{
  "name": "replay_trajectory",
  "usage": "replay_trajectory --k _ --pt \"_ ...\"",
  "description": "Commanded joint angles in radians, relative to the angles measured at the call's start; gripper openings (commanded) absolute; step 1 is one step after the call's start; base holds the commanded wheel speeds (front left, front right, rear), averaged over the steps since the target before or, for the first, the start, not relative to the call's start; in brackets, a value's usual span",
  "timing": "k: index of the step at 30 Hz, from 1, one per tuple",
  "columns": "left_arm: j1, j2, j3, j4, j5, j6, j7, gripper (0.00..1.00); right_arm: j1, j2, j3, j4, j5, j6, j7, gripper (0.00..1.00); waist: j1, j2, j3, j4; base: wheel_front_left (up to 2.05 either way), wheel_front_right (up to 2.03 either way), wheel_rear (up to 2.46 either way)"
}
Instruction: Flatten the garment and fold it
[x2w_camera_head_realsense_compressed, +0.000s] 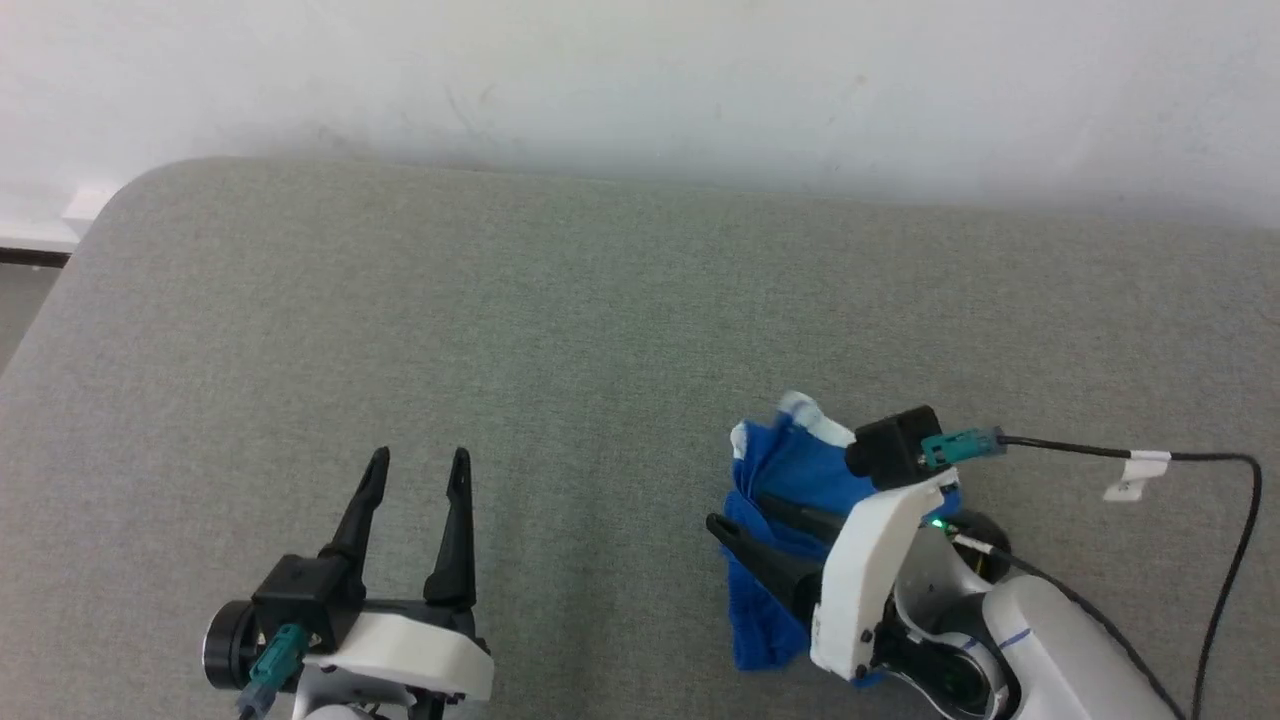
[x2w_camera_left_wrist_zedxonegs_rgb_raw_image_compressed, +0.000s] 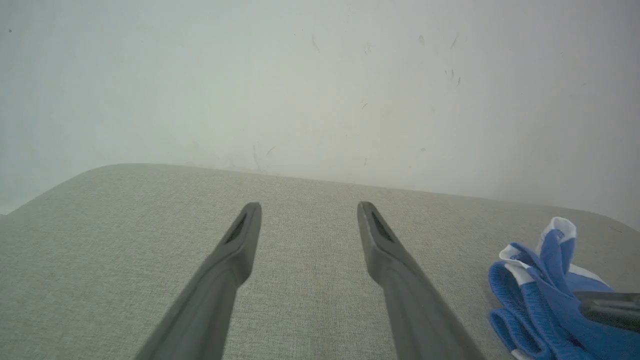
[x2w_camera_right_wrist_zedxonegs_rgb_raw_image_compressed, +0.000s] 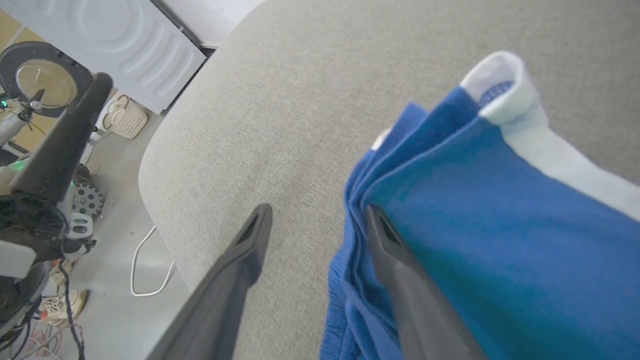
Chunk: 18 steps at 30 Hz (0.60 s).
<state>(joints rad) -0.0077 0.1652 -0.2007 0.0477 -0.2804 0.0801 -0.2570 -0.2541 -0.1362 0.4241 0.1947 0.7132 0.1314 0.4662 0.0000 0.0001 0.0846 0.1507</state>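
Shorts (x2w_camera_head_realsense_compressed: 790, 468) sit folded in layers at the near right of the grey pad (x2w_camera_head_realsense_compressed: 500, 330), right gripper (x2w_camera_head_realsense_compressed: 735, 510) spread with one finger against the cloth, left gripper (x2w_camera_head_realsense_compressed: 420, 458) spread over bare pad, so I'd say folding's well along, and next needs pinching an edge.

The surface (x2w_camera_head_realsense_compressed: 560, 330) is covered in grey woven fabric, has rounded corners, and stands against a scuffed white wall (x2w_camera_head_realsense_compressed: 640, 70). Beside it on the floor (x2w_camera_right_wrist_zedxonegs_rgb_raw_image_compressed: 115, 320) are a white ribbed panel (x2w_camera_right_wrist_zedxonegs_rgb_raw_image_compressed: 125, 45), a pale basket (x2w_camera_right_wrist_zedxonegs_rgb_raw_image_compressed: 125, 117), a loose white cord (x2w_camera_right_wrist_zedxonegs_rgb_raw_image_compressed: 147, 270) and a shoe (x2w_camera_right_wrist_zedxonegs_rgb_raw_image_compressed: 65, 302).
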Motion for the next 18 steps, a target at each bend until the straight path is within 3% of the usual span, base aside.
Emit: replay_trajectory --k 1,4,6,10,18 --pt "-0.01 -0.002 0.005 0.0 0.005 0.003 -0.005 1.0 -0.016 -0.034 0.033 -0.022 -0.047 -0.001 -0.017 1.0 0.0 -0.0001 -0.003 -0.008 0.0 0.0 0.0" --pt "-0.006 -0.003 0.012 0.003 0.006 0.006 -0.005 1.0 -0.014 -0.094 0.101 -0.091 -0.129 -0.001 -0.056 1.0 0.0 -0.0001 -0.012 -0.021 0.0 0.0 0.0" --pt "-0.004 -0.004 0.015 0.005 0.007 0.009 -0.005 1.0 -0.002 -0.124 0.094 -0.134 -0.182 -0.001 -0.096 1.0 0.0 -0.0001 -0.018 -0.031 0.0 0.0 0.0" --pt "0.0 -0.002 0.019 0.007 0.008 0.01 -0.005 1.0 0.047 -0.112 -0.003 -0.188 -0.251 -0.001 -0.172 1.0 0.0 -0.0001 -0.026 -0.045 0.0 0.0 0.0" --pt "0.014 0.003 0.03 0.01 0.01 0.021 -0.005 1.0 0.213 -0.017 -0.321 -0.324 -0.467 -0.001 -0.371 1.0 0.0 -0.0001 -0.047 -0.082 0.0 0.0 0.0"
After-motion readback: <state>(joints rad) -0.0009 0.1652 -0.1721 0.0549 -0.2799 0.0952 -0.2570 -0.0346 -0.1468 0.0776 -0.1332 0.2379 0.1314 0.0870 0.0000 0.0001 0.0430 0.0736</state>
